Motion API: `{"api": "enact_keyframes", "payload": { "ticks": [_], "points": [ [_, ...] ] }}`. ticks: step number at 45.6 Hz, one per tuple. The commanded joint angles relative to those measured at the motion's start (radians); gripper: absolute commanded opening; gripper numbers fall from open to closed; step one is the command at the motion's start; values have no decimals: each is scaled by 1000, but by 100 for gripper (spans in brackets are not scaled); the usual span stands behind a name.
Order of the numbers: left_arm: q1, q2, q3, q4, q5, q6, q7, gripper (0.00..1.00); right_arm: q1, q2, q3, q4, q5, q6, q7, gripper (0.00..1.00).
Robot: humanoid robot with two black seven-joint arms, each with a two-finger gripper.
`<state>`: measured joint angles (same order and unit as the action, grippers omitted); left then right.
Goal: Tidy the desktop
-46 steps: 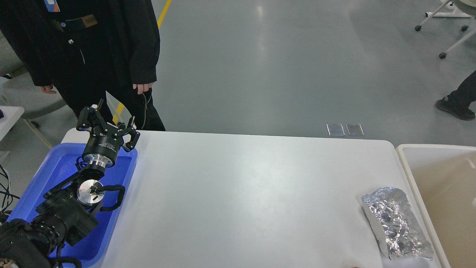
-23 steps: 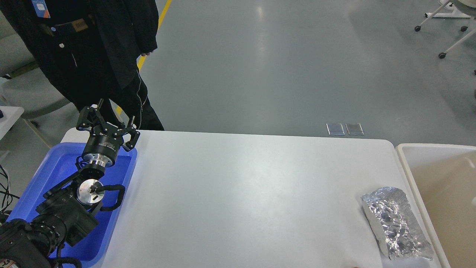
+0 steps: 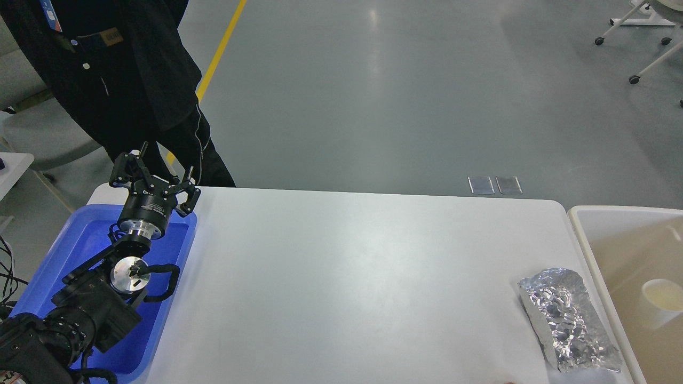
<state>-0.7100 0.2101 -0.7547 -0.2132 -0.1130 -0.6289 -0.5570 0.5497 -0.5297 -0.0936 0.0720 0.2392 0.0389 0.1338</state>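
Observation:
The desktop (image 3: 352, 277) is a wide white tabletop with rounded corners. A crumpled silver foil packet (image 3: 569, 318) lies on it at the front right, close to the right edge. My left gripper (image 3: 155, 170) is open and empty, held above the far end of the blue tray (image 3: 80, 245) at the table's left. My right gripper is not in view.
A white-rimmed beige bin (image 3: 587, 240) stands beside the table's right edge, with a pale paper cup (image 3: 661, 300) in it. A person in black (image 3: 122, 80) stands behind the far left corner. Chair legs on castors (image 3: 640, 58) are at the far right.
A paper cup has appeared in the beige bin. The person in black has shifted left. My left arm has stayed still.

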Motion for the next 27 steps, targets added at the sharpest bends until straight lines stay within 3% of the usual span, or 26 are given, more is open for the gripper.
{"api": "enact_keyframes", "payload": {
  "ticks": [1, 13, 21, 27],
  "points": [
    [0, 0, 0, 0, -1, 0, 0, 100, 0, 36, -9, -44, -9, -2, 0, 100],
    [0, 0, 0, 0, -1, 0, 0, 100, 9, 37, 3, -38, -12, 24, 1, 100],
    [0, 0, 0, 0, 1, 0, 0, 100, 9, -7, 28, -11, -9, 128, 16, 100],
    [0, 0, 0, 0, -1, 0, 0, 100, 39, -84, 118, 120, -9, 139, 82, 100]
  ]
}}
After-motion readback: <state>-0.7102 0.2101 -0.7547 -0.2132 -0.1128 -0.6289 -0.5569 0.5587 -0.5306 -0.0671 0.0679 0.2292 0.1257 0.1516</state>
